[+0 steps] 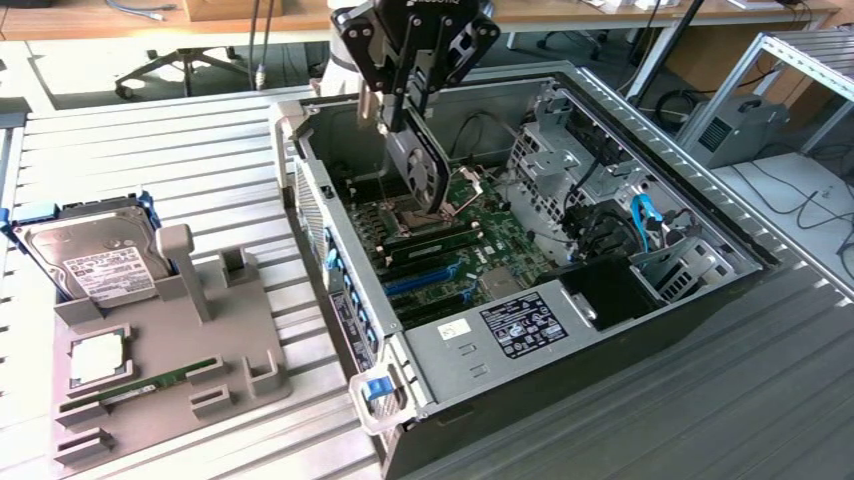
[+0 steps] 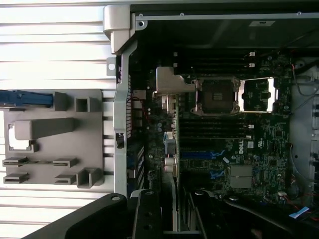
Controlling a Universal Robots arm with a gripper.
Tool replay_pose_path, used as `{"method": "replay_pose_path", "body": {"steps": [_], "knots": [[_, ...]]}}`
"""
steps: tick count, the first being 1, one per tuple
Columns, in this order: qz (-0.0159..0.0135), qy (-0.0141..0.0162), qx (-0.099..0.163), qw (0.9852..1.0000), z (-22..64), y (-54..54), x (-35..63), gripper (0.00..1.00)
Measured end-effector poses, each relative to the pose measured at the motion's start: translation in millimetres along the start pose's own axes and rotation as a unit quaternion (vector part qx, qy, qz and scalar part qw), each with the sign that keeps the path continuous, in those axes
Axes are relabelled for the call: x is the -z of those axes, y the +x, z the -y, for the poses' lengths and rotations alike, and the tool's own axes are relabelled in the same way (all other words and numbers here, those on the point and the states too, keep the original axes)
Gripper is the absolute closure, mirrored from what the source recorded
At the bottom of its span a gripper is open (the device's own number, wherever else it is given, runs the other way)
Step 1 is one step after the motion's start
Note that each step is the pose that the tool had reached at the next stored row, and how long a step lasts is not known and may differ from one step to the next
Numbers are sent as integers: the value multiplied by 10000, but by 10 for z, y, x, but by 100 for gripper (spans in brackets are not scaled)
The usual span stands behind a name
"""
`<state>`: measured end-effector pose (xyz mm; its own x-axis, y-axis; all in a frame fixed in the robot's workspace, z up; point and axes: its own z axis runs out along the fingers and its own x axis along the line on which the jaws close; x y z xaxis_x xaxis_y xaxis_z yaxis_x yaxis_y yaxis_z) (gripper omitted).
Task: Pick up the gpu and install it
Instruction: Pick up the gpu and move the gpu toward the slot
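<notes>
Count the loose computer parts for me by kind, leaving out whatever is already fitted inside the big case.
gpu, held by the gripper over the open case: 1
hard drive, on the grey stand: 1
memory stick, on the stand: 1
silver square chip, on the stand: 1
Total: 4

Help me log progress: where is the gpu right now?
In the exterior view the gpu hangs upright in the claw, inside the open computer case, just above the motherboard's processor socket.
</notes>
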<state>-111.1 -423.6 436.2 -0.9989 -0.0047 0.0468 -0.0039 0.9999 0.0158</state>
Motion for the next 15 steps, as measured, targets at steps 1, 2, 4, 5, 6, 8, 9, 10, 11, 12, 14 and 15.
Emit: {"method": "replay_pose_path", "body": {"steps": [1,2,4,5,6,8,9,10,11,12,14,15], "knots": [[0,0,0,10000,0,-7,0,73],[0,0,0,10000,0,-13,0,73],[0,0,0,10000,0,-32,1,73],[0,0,0,10000,0,-38,2,73],[0,0,0,10000,0,-44,2,73],[0,0,0,10000,0,-55,2,73],[0,0,0,10000,0,-61,3,73],[0,0,0,10000,0,-66,3,73],[0,0,0,10000,0,-72,3,73],[0,0,0,10000,0,-78,3,73],[0,0,0,10000,0,-89,4,73],[0,0,0,10000,0,-94,4,73]]}}
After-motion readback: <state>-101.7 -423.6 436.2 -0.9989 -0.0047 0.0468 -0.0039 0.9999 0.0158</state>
